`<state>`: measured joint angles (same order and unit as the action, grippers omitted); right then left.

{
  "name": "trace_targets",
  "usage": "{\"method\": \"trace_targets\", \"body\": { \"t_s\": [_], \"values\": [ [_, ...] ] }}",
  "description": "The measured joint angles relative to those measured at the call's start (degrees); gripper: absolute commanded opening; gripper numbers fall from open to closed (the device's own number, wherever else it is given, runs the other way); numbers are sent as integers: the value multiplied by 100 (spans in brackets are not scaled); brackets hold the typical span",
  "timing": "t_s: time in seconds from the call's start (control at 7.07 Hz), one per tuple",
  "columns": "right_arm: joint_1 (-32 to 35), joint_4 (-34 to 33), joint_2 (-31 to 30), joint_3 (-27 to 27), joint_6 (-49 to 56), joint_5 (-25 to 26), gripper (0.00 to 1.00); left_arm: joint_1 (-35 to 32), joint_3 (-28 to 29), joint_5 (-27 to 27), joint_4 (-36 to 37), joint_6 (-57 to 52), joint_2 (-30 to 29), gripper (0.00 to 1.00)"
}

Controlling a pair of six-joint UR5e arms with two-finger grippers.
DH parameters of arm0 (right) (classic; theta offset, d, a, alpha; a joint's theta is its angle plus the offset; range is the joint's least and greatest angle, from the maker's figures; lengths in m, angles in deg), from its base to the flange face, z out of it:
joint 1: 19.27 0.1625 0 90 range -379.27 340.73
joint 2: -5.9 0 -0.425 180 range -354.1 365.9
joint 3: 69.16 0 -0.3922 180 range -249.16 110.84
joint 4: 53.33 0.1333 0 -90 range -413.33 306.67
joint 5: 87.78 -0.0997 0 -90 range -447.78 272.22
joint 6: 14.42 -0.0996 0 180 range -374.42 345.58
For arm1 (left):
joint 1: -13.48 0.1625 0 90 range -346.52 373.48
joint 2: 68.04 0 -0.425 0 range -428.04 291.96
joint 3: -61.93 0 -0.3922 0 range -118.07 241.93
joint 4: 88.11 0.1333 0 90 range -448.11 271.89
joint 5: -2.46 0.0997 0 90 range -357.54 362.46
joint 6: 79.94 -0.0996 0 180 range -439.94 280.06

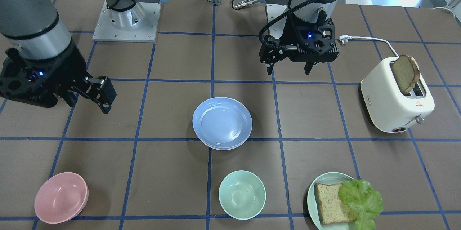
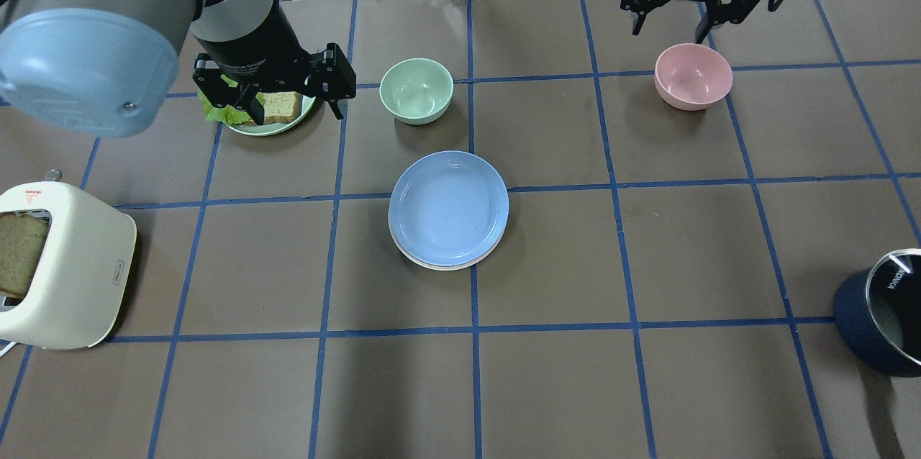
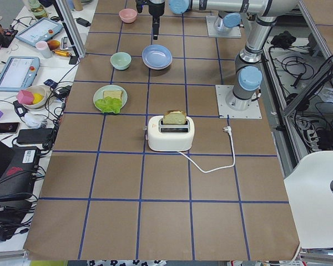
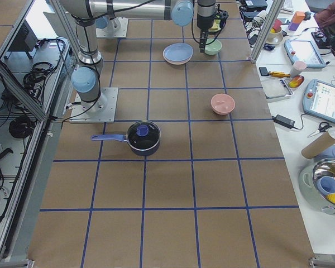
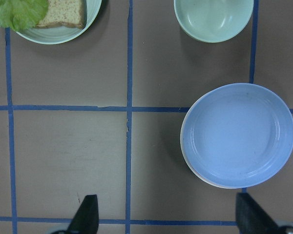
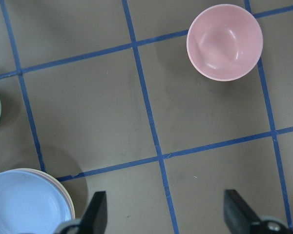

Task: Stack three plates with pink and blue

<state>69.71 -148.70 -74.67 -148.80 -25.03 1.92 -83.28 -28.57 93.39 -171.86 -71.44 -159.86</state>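
Two arms hang above the brown table (image 2: 647, 265), well away from its centre. The left gripper (image 2: 295, 112) hovers near the far edge and the right gripper (image 2: 668, 33) hovers beyond the pink bowl (image 2: 693, 75). Each has its fingers spread and holds nothing. Plates sit as one pile mid-table, the blue plate (image 1: 222, 122) on top and one paler rim peeping out beneath, slightly offset. The stacking looks finished. Any next move probably calls only for staying clear, or gently squaring the pile.
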Motion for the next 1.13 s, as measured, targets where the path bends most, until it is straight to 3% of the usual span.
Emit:
{"method": "trace_targets", "body": {
  "t_s": [0.28,0.57,1.13],
  "values": [
    [11,143,-358,-232,292,-1,100,7,-11,19,35,-2,14,100],
    [-41,189,-395,-307,925,0,100,18,-8,38,44,-1,31,100],
    [-47,214,-491,-310,1128,1,100,25,-10,51,44,-3,57,100]
  ]
}}
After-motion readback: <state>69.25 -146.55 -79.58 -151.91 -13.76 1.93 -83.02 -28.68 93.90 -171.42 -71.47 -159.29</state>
